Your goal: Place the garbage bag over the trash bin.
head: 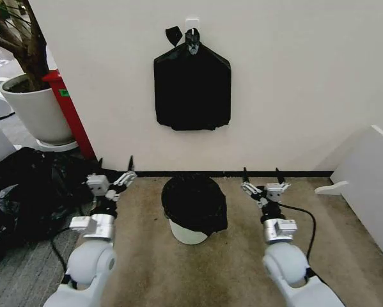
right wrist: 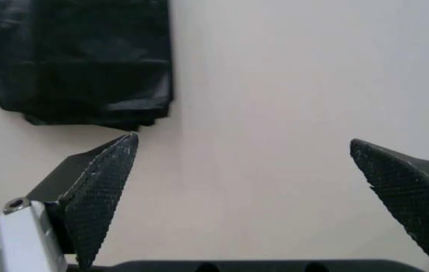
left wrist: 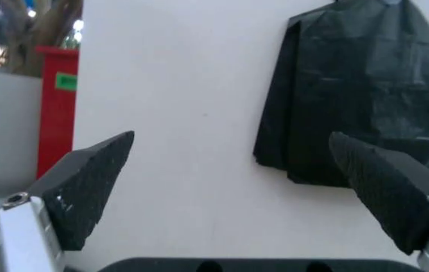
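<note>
- I am facing a plain white wall (head: 293, 83), with brown carpeted floor (head: 229, 268) below me.
- Straight ahead on the floor, near the wall, stands the small round cream-white plastic trash bin (head: 187, 233).
- A thin, glossy, wrinkled black plastic garbage bag (head: 194, 203) is draped over the bin's top. It hides the rim and mouth and hangs partway down the sides. The cream lower wall is bare beneath it.
- My left hand (head: 119, 178) hovers just left of the bin, fingers spread apart, gripping nothing. Its wrist view confirms this: the two dark textured fingertips (left wrist: 85, 187) stand wide apart with wall and part of the hanging black bundle between them.
- My right hand (head: 263, 185) hovers just right of the bin, also spread and free. Its fingertips (right wrist: 97, 192) are likewise far apart with bare wall between.
- Neither hand touches the bag or the bin.
- Judging progress: the bag appears to be covering the bin already, so the task looks essentially done. I cannot tell whether the film is pushed down inside the bin or merely lying over it.
- Hanging from a hook on the wall above is a flat square black bundle (head: 192, 89) with a knotted top.
- On the floor at my far left sprawls a large heap of black plastic (head: 25, 192), behind it a white plant pot (head: 34, 109) holding a tree.
</note>
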{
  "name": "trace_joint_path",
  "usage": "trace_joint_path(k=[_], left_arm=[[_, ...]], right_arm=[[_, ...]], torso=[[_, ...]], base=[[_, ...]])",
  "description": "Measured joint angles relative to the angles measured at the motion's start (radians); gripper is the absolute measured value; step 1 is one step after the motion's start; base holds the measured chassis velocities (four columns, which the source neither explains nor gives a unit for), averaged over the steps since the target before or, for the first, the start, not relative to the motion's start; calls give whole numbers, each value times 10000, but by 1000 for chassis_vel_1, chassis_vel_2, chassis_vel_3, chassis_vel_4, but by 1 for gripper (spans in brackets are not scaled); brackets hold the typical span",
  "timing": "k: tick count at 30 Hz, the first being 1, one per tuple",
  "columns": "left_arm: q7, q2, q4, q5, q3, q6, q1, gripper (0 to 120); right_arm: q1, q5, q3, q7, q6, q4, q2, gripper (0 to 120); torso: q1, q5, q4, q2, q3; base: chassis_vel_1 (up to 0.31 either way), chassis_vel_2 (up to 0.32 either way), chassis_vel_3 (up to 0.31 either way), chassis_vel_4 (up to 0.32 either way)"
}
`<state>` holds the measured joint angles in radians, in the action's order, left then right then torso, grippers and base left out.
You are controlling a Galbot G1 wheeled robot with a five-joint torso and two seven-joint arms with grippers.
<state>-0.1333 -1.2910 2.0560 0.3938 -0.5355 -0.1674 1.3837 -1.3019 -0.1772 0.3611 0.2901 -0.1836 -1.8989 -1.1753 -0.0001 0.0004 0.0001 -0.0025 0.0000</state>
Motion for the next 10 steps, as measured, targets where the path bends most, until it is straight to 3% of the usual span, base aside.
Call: trace_joint_path(k=[5,10], left_arm=[[-20,-150,279,434,1,279,140,100],[-19,-177,362,541,54,434,149,100]], right_arm=[[-118,-348,1019,-886,-134,248,137,100],[-141,-371,1179,-1087,-299,345,150,100]], torso=[[0,0,-3,1,0],[0,0,-1,1,0]], base=[[0,0,0,0],[0,0,0,0]])
